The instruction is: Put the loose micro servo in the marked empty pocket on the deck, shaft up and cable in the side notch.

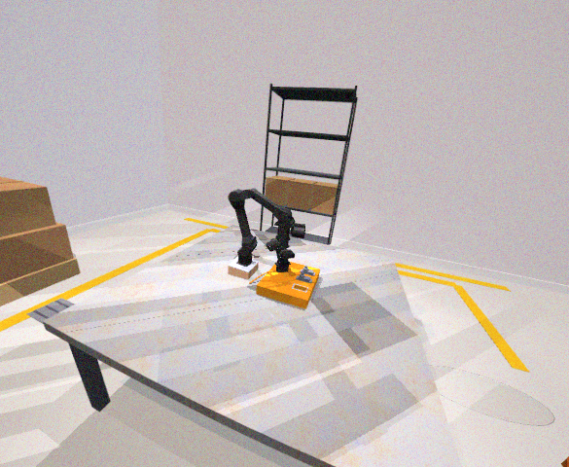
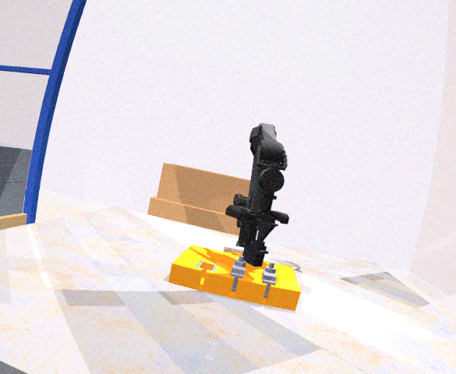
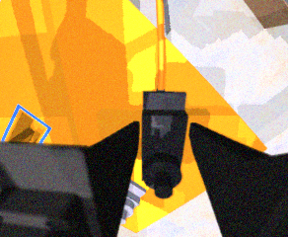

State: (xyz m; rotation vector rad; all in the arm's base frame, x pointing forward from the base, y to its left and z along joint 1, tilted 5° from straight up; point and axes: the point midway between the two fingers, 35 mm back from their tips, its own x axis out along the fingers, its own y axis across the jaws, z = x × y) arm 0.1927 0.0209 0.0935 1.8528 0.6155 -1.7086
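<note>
The loose black servo (image 2: pixel 254 256) (image 3: pixel 164 138) is on the orange deck (image 1: pixel 279 292) (image 2: pixel 185 274) (image 3: pixel 95 74). In the wrist view its round output shaft is at the lower end, and its orange cable (image 3: pixel 160 54) runs up from the far end. I cannot tell whether it is fully upright. My gripper (image 2: pixel 256 242) (image 3: pixel 164 127) is partly closed, with one fingertip on each side of the servo. A thin gap shows on both sides, so it is not clamped. The marked pocket (image 2: pixel 199 264) (image 3: pixel 35 117) is empty, left of the servo.
Two grey servos (image 2: pixel 238 269) (image 2: pixel 269 276) sit in the deck with cables in their side notches; one (image 3: pixel 132 201) shows partly behind the left finger. The arm's base stands on a light block (image 1: pixel 241 271) beside the deck. Shelving and cardboard boxes stand in the background.
</note>
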